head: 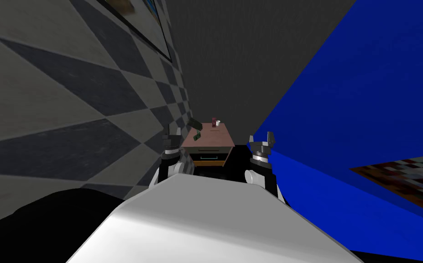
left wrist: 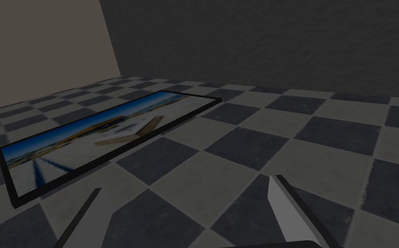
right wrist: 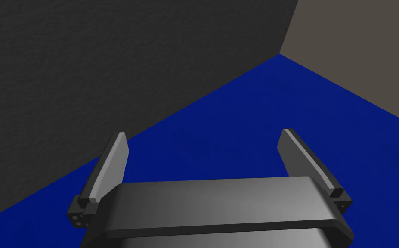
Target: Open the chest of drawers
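Tight lane in head view: checkered wall point(head: 69, 114) at our 9 o'clock, blue wall point(head: 365, 114) at 3, dark grey wall point(head: 242, 59) ahead. Chest of drawers point(head: 208, 145) sits at our 12 o'clock, well beyond both hands, front facing us. On its pinkish top we see a green object point(head: 195, 128) at the 9 o'clock edge, with a red item point(head: 214, 122) and white cup point(head: 218, 123) just beside each other at the far end. Left hand point(head: 173, 133) is at 11 and right hand point(head: 261, 138) at 1, both pointing up.

Left wrist view: fingers point(left wrist: 286, 206) spread wide apart.

Right wrist view: fingers point(right wrist: 112, 165) also spread wide apart.
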Available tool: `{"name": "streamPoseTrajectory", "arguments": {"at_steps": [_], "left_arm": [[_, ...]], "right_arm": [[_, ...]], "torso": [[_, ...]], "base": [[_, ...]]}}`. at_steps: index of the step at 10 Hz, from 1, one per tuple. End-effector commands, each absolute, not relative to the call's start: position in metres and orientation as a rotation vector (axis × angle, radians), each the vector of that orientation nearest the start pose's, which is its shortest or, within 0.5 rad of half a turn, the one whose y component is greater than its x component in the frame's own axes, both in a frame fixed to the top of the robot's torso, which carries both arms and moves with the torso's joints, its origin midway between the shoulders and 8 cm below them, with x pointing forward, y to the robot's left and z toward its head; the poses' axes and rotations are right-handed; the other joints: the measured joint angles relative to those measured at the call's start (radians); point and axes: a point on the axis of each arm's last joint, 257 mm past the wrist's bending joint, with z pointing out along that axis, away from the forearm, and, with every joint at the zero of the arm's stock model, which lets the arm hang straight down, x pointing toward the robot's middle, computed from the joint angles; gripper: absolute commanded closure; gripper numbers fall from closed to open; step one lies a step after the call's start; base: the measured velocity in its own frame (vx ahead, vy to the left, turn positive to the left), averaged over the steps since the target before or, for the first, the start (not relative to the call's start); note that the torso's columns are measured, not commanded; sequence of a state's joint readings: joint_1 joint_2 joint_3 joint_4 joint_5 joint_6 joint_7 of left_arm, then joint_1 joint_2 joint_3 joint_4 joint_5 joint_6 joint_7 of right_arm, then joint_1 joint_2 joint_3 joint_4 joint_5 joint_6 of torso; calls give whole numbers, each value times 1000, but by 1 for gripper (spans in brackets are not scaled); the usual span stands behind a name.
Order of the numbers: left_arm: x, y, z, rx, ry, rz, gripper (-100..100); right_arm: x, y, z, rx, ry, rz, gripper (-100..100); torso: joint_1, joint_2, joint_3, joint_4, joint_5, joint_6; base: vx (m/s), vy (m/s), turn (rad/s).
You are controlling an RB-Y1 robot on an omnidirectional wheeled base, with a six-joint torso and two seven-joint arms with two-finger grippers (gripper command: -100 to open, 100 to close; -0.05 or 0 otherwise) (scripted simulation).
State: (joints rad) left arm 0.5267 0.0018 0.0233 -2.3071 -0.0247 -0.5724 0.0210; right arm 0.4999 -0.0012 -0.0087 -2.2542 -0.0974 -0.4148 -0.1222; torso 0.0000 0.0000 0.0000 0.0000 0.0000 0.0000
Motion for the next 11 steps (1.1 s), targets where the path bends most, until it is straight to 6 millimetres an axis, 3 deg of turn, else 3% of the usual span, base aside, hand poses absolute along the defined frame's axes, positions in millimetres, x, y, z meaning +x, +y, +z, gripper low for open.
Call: {"name": "streamPoseTrajectory", "arguments": {"at_steps": [1, 9, 10, 11], "left_arm": [[323, 282, 41, -582, 572, -1292, 0], [323, 282, 42, -582, 571, -1292, 0], [325, 278, 38, -560, 601, -1293, -100], [327, 276, 34, -545, 623, -1293, -100]], "right_arm": [[360, -297, -4, 857, 585, 1440, 0], [360, -297, -4, 857, 584, 1441, 0], [360, -297, -4, 857, 584, 1441, 0], [360, -297, -4, 857, 585, 1440, 0]], "torso": [[0, 40, -82, 41, 0, 0], [0, 618, -1234, 617, 0, 0], [0, 691, -1382, 691, 0, 0], [0, 725, -1451, 724, 0, 0]], "base": [[0, 0, 0], [0, 0, 0], [10, -2, 6], [10, -7, 7]]}}
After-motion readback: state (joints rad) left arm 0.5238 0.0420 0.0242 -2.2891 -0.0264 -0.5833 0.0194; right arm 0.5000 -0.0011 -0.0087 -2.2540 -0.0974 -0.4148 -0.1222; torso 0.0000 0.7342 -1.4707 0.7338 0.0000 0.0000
